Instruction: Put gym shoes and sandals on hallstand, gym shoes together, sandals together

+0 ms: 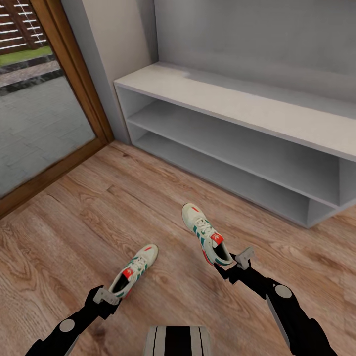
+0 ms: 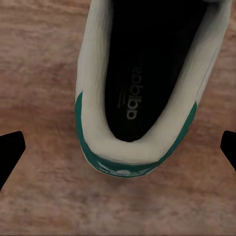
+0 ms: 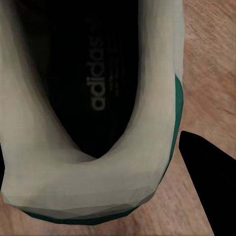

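The left claw (image 1: 110,295) was spread wide by the heel of one gym shoe (image 1: 134,269). The right claw (image 1: 232,262) hid the other gym shoe's (image 1: 202,231) heel. I could not tell if it gripped.

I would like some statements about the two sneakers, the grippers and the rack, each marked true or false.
1. Both gym shoes are on the wood-plank floor. True.
2. One sneaker already lies on the lower shelf of the hallstand. False: its visible shelves hold no shoes.
3. The left gripper is at the heel of the left-hand sneaker with its fingers spread wide. True.
4. The right gripper is beside the toe of its sneaker. False: it is at the heel end.
5. The sneakers touch each other. False: bare floor lies between them.
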